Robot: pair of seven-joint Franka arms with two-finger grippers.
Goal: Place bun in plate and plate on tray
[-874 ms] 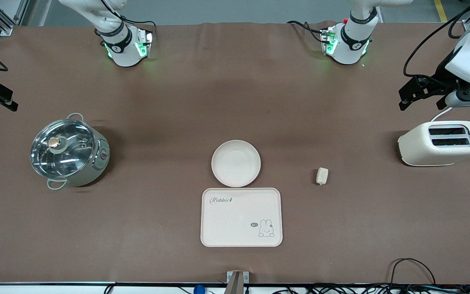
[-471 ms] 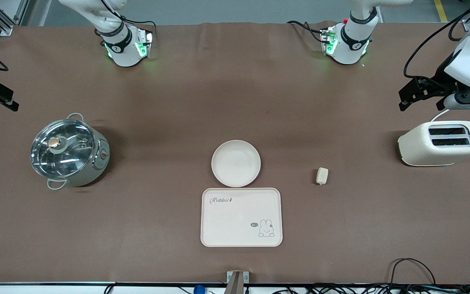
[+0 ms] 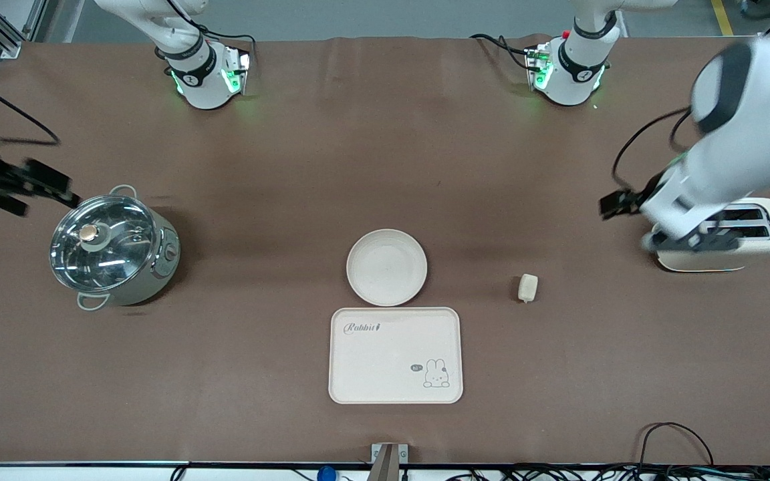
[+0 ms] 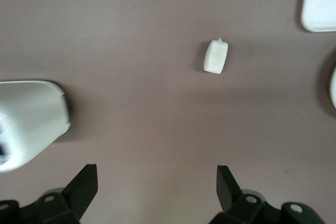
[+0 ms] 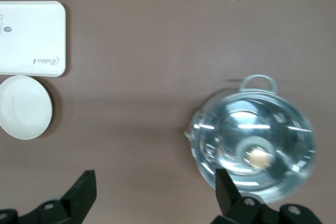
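The bun (image 3: 527, 288) lies on the bare table between the plate and the toaster. It also shows in the left wrist view (image 4: 216, 57). The plate (image 3: 387, 267) is empty and sits just farther from the front camera than the tray (image 3: 395, 355), almost touching it. Both show in the right wrist view, the plate (image 5: 23, 107) and the tray (image 5: 31, 38). My left gripper (image 3: 699, 242) is open and empty over the toaster's end, with its fingers wide apart (image 4: 157, 174). My right gripper (image 3: 24, 184) is open and empty in the air beside the pot (image 5: 155, 179).
A cream toaster (image 3: 722, 234) stands at the left arm's end of the table. A steel pot with a glass lid (image 3: 112, 248) stands at the right arm's end. Cables lie along the table's front edge.
Both arms have swung in from the table's ends. The left gripper came down over the toaster; the right gripper moved toward the pot. Bun, plate and tray have not moved.
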